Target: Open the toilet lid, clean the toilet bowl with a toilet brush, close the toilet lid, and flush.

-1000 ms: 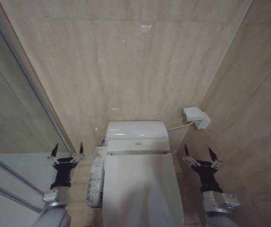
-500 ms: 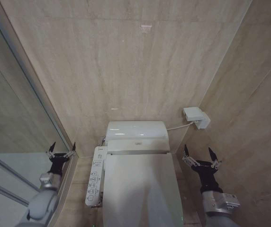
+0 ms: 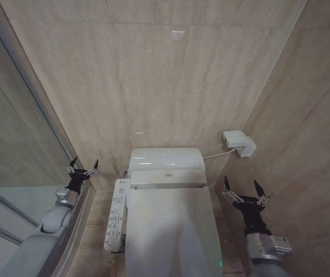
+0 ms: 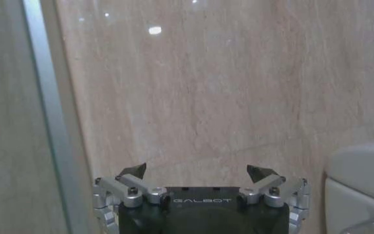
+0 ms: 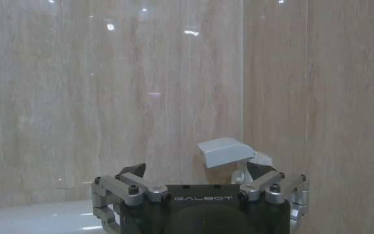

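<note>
While the left gripper (image 3: 83, 168) hung with fingers spread and empty at the lower left of the head view, close to the glass partition (image 3: 21, 133), a graze on the glass looked possible; the toilet lid (image 3: 171, 231) lay shut at bottom centre; the right gripper (image 3: 243, 187), also spread, waited at lower right; against 1 second earlier the left gripper sat lower, the right unmoved.

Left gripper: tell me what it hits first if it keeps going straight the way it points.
Probably the beige tiled back wall: the open left gripper faces it, beside the glass partition's frame. Depth is unclear.
</note>
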Available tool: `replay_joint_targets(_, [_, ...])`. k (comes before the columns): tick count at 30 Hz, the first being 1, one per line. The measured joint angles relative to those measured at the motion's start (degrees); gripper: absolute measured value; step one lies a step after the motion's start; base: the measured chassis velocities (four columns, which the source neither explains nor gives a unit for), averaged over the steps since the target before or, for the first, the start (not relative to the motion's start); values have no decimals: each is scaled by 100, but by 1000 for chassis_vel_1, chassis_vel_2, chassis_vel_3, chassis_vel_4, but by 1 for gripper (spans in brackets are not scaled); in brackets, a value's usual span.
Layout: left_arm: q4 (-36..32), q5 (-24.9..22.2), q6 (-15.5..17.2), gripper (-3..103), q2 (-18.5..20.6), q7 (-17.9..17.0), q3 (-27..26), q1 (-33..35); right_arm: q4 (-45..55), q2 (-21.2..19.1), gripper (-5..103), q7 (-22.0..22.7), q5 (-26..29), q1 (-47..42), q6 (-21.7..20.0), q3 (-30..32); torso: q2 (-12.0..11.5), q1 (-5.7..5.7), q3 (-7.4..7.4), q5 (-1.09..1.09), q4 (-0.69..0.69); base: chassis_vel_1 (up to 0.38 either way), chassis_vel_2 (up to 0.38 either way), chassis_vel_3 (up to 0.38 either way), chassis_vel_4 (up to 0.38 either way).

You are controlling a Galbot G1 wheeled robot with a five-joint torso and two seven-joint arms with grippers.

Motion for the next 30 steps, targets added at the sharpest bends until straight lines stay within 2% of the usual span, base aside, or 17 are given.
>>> replay_joint_targets(8, [720, -90, -82, 100, -162, 129, 409, -731, 0, 0, 100, 0, 0, 0, 0, 0, 0, 0, 0, 0, 0, 0, 0, 0, 0])
replay_joint_targets(15, [1581, -103, -203, 100, -562, 339, 858, -1409, 0, 0, 100, 0, 0, 0, 0, 0, 0, 0, 0, 0, -3, 0, 0, 0, 0])
replay_joint_targets(20, [1915, -86, -290, 100, -640, 642, 891, -1582, 0, 0, 100, 0, 0, 0, 0, 0, 1, 0, 0, 1, 2, 0, 0, 0, 0])
replay_joint_targets(30, [2233, 110, -543, 100, -680, 1063, 979, -1762, 0, 0, 100, 0, 0, 0, 0, 0, 1, 0, -1, 0, -1, 0, 0, 0, 0])
